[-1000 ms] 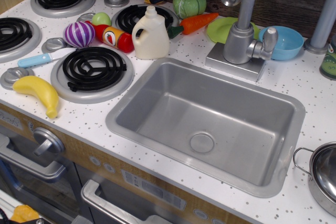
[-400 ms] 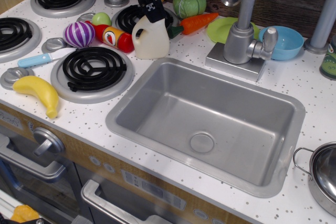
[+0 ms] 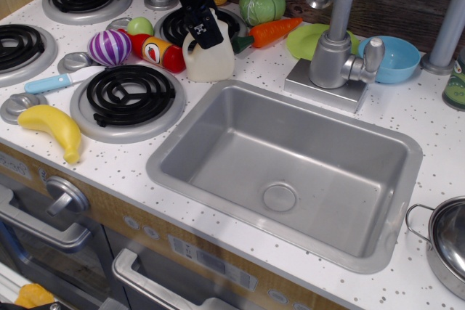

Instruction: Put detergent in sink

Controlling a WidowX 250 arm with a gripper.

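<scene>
The cream-white detergent jug (image 3: 214, 63) stands upright on the white speckled counter just behind the sink's back-left corner. The steel sink (image 3: 232, 143) holds nothing, and its round drain (image 3: 280, 197) shows. My black gripper (image 3: 203, 30) comes down from the top of the frame and sits over the jug's neck, with the handle still showing at its left. The frame does not show whether its fingers are closed on the jug.
A red-yellow bottle (image 3: 161, 52) and a purple striped ball (image 3: 109, 47) lie left of the jug. A carrot (image 3: 272, 32) and a green cabbage (image 3: 261, 5) lie behind it. The faucet (image 3: 334, 56) stands behind the sink. A steel pot (image 3: 450, 241) sits at the right edge and a banana (image 3: 54, 128) at front left.
My gripper has come down from the back and slightly left, from above the jug onto its neck. The jug has not moved.
</scene>
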